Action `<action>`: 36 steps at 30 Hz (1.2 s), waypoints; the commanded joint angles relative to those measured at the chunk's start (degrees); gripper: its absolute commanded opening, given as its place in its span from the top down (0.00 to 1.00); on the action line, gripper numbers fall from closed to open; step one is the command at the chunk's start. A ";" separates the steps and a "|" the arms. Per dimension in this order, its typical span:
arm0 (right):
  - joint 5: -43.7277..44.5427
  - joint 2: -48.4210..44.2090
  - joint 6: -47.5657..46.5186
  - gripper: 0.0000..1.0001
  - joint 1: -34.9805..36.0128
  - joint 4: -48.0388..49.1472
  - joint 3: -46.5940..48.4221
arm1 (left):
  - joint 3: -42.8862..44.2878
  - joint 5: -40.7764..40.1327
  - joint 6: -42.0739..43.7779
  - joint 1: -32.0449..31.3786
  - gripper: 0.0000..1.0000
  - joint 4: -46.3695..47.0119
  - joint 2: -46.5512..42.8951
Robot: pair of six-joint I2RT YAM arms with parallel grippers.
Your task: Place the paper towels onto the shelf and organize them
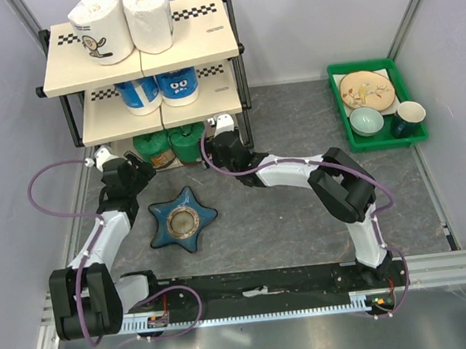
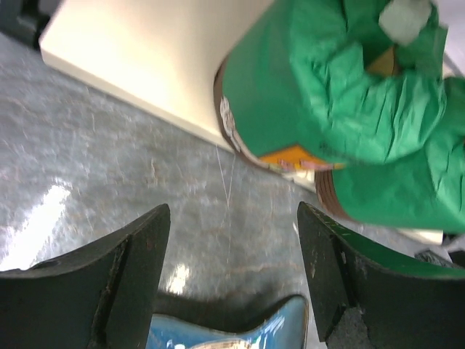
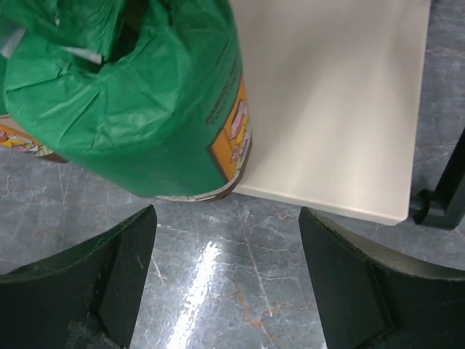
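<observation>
Hovering just in front of the shelf [image 1: 201,28], near its lower left corner, the left end effector [image 2: 232,211] is released, its two dark fingers spread wide with nothing between them and the grey counter [image 2: 87,167] and part of a blue dish beneath. All six paper towels are on the shelf. Two white rolls [image 1: 101,28] stand upright side by side on the top tier, toward its left half. Two blue rolls [image 1: 178,86] stand touching on the middle tier. Two green rolls [image 1: 188,142] sit pressed together at the front edge of the bottom tier, one showing an orange label. The blue dish, star-shaped, lies on the counter in front of the shelf, between the two arms. The right end effector [image 3: 227,211] is just in front of the shelf's lower right part, close to the right-hand green roll [image 3: 138,102] without touching it. It too is released, fingers apart and empty. A green tray [image 1: 377,143] holding a plate [image 1: 366,90], a bowl [image 1: 366,120] and a cup [image 1: 409,116] sits well to the right of the shelf.
</observation>
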 commanded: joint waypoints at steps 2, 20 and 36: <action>-0.98 0.83 0.10 0.12 -0.79 2.70 2.84 | 3.57 -4.44 0.66 0.20 0.23 4.35 2.60; -2.65 5.92 1.15 0.12 -1.14 3.05 7.67 | 5.94 -4.71 1.28 0.11 0.22 6.82 10.50; -3.26 7.95 2.03 0.12 -2.45 3.14 10.49 | 9.28 -2.78 1.45 -0.15 0.22 7.96 15.08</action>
